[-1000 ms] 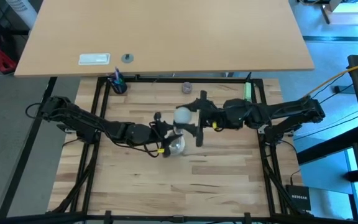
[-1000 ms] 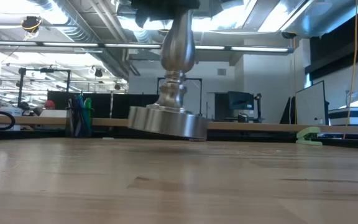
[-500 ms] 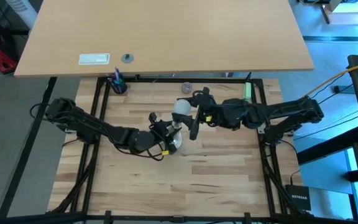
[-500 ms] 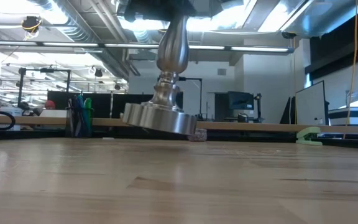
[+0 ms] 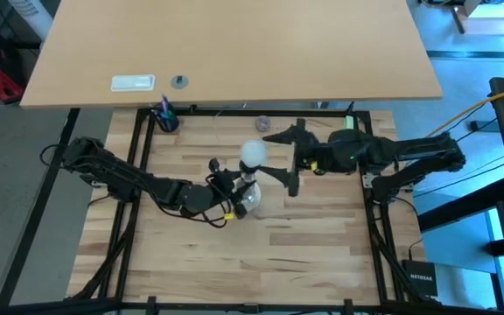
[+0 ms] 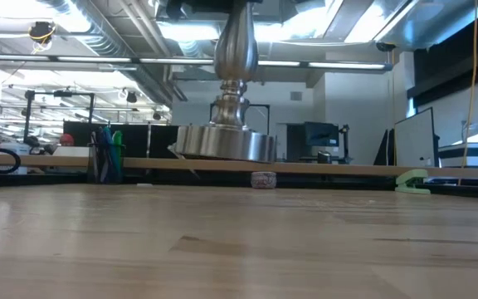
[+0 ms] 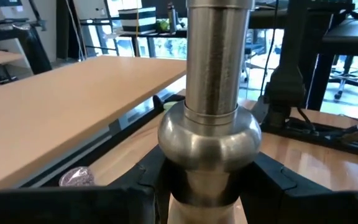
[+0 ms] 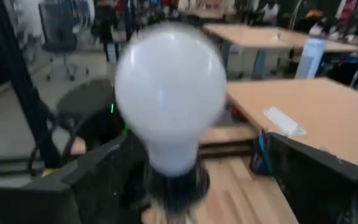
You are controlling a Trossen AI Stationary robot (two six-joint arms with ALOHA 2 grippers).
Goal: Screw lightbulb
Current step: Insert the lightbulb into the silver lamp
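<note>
The white lightbulb (image 5: 252, 155) (image 8: 169, 93) sits with its narrow base in the dark socket (image 8: 174, 182) on top of the silvery stand (image 6: 226, 143) (image 7: 211, 81). My left gripper (image 5: 234, 188) (image 7: 209, 194) is shut on the stand's stem and holds it above the table's middle. My right gripper (image 5: 282, 159) stands open just right of the bulb. Its fingers (image 8: 86, 183) are spread to either side of the bulb and clear of it. My left gripper pinches the stand's stem between its two fingers (image 7: 143, 182), at the narrow neck (image 7: 209, 186) beside the round bulge. The fingers lie about level, across the stem, coming from the table's left. The stand hangs nearly upright, its round base (image 6: 226, 145) clear of the table.
A small greyish knob (image 5: 262, 123) (image 6: 262, 179) lies near the far edge, a cup of pens (image 5: 165, 118) at the far left, and a green piece (image 5: 350, 129) at the far right. Bare wood (image 5: 261, 254) lies toward the near edge.
My right gripper has opened, let go of the bulb and drawn back toward the table's right edge. The bulb stays in the socket. My left gripper has turned, and the stand's base, tipped half a second ago, now hangs nearly level and a little higher.
</note>
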